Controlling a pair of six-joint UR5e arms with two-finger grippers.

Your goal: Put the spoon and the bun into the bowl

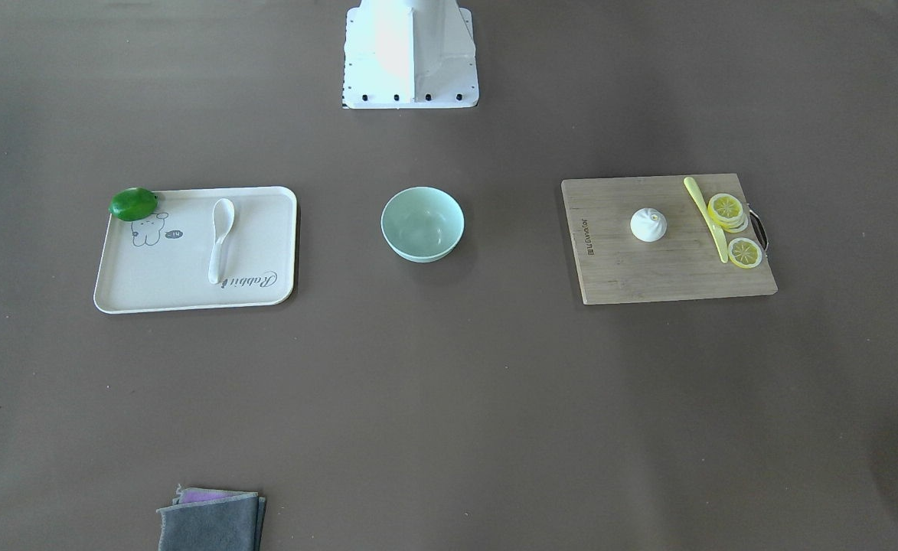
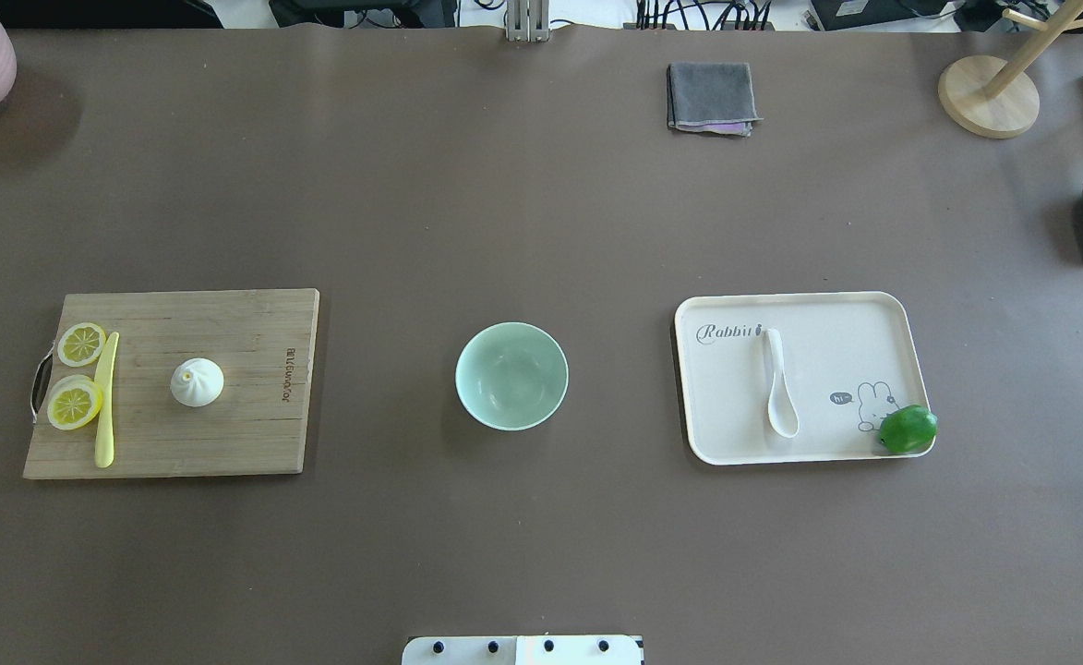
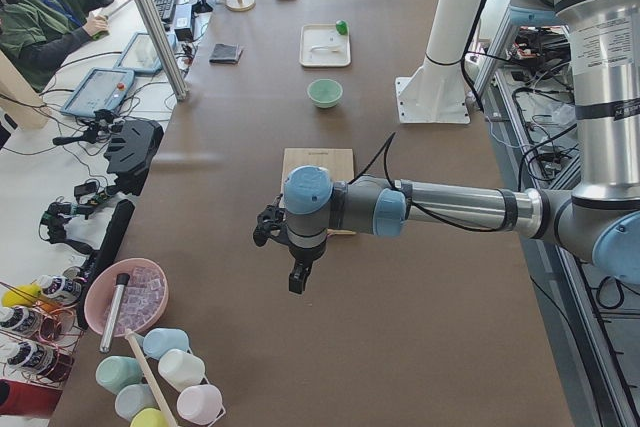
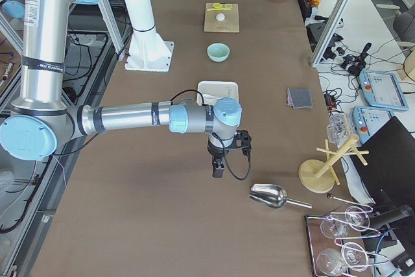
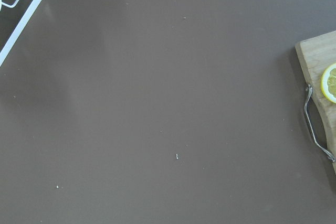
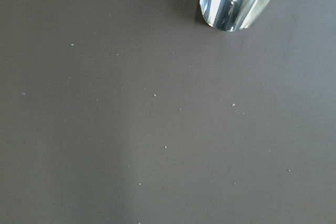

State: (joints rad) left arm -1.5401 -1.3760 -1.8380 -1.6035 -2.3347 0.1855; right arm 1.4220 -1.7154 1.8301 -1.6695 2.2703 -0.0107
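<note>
Though width cannot be told for left gripper (image 3: 297,285) or right gripper (image 4: 218,172), the spoon (image 2: 779,388) on the tray (image 2: 836,351) looks stiff and slick, so pinch its handle; the bun (image 2: 197,382) on the board (image 2: 246,416) looks soft, so squeeze lightly.

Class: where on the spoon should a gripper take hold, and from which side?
Likely mid-handle on the spoon, coming from straight above with the jaws across its narrow width. It lies flat on the tray; the handle is slim and straight, the scoop wide and rounded.
</note>
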